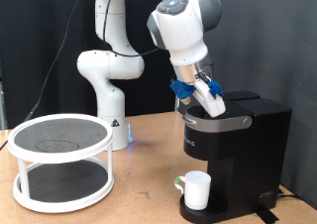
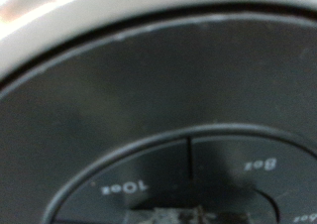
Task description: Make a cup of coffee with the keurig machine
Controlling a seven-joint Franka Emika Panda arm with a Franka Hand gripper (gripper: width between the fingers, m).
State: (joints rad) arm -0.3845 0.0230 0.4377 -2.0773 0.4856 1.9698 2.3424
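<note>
The black keurig machine [image 1: 243, 150] stands at the exterior view's right with its lid down. The white cup [image 1: 196, 189] stands upright on the drip tray under the spout, handle towards the exterior view's left. My gripper [image 1: 212, 101] is tilted down onto the front of the machine's top, touching it. The wrist view is filled by the silver-rimmed top panel [image 2: 149, 105] seen very close, with its "10oz" button [image 2: 124, 187] and "8oz" button [image 2: 260, 165]. The fingertips [image 2: 174, 216] show as one blurred clump pressed together, holding nothing.
A white two-tier round rack [image 1: 59, 160] with dark mesh shelves stands at the exterior view's left. The robot's white base [image 1: 107, 95] rises behind it. A black curtain backs the wooden table [image 1: 139, 199].
</note>
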